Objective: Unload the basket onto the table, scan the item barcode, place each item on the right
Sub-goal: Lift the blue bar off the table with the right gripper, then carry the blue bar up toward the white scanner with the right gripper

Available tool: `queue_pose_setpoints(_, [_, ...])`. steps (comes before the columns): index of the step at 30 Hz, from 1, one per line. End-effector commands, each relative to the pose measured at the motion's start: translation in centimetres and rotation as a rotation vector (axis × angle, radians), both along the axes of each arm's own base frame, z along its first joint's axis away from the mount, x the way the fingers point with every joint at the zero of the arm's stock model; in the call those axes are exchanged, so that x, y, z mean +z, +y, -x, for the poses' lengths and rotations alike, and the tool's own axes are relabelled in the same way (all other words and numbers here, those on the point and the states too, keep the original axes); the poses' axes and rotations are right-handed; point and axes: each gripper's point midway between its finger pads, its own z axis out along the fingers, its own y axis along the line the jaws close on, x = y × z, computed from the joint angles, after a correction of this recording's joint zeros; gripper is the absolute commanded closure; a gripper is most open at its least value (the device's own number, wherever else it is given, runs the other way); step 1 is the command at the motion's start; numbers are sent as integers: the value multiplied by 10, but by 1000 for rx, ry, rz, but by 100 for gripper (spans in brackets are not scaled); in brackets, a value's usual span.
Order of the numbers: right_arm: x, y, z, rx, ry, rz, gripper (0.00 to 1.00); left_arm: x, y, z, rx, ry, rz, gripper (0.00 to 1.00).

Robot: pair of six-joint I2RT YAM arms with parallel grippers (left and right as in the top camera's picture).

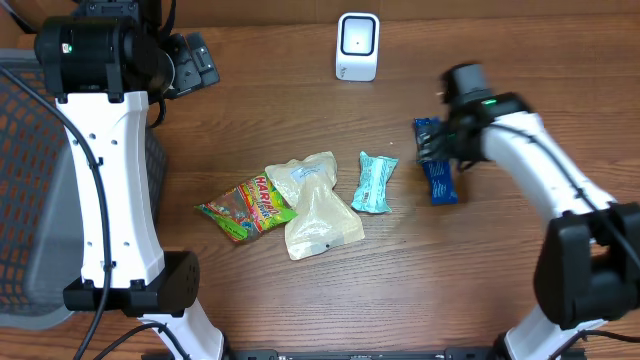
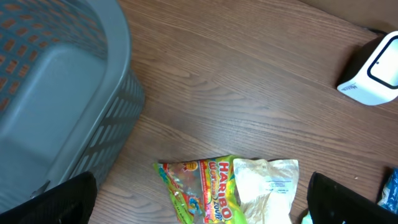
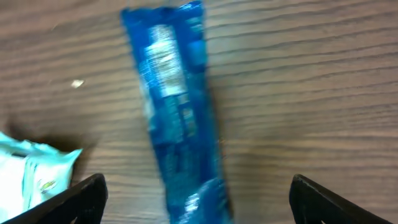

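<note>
Right gripper (image 3: 198,196) spread wide, long blue foil packet (image 3: 174,118) flat between its fingers; a shallow pinch might skid it away.

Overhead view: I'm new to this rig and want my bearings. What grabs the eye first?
The blue wrapper lies flat right of centre, with the open right hand over its far end. Mid-table sits a cluster of snack packs, the bright Haribo bag loudest among them. A white scanner stands at the far edge.
</note>
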Motion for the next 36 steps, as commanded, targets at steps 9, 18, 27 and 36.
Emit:
queue_pose_setpoints(9, [-45,-13,18,21,122,-604,18,8,3,3,22,-26,-10,0])
queue_pose_setpoints(18, [-81,5,39,44,147,-717,36,8,3,3,22,-26,-10,0])
queue_pose_setpoints(27, [-104,15,57,-8,147,-766,56,8,3,3,22,-26,-10,0])
queue_pose_setpoints(36, [-78,25,37,13,80,-871,96,8,3,3,22,-26,-10,0])
